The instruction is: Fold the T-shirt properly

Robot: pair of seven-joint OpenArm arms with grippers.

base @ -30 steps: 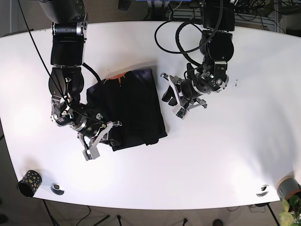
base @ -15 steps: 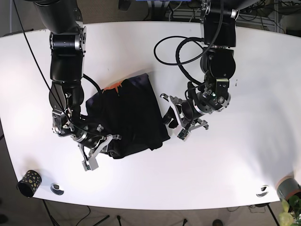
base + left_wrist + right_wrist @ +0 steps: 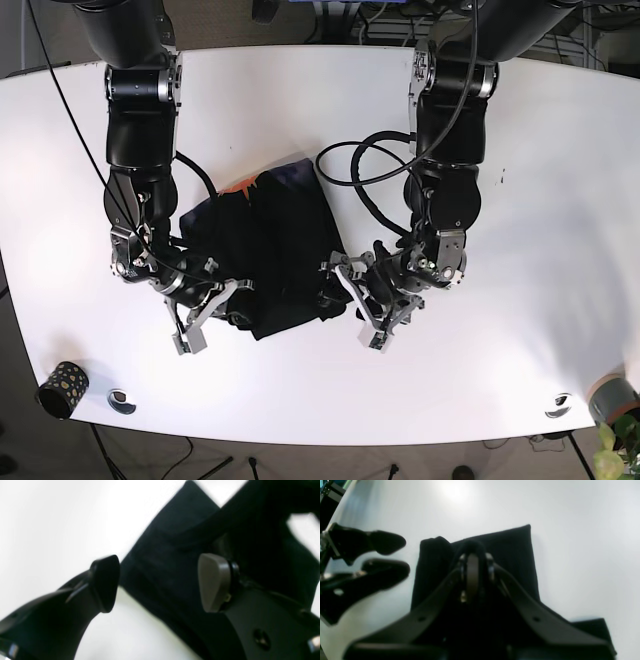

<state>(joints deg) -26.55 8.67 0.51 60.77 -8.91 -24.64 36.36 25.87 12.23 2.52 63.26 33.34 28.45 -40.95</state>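
Left gripper (image 3: 352,300) raised, beside 1 T-shirt (image 3: 270,245)

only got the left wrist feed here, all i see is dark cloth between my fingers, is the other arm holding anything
Observer: Yes. In the right wrist view the right gripper is shut on the black T-shirt.
Operator: where are the two arms relative to the shirt
Observer: In the base view the left gripper is at the shirt's lower corner, the right gripper on the opposite side.
Operator: is the shirt flat
Observer: No. It lies bunched on the white table, an orange patch showing at its upper edge.
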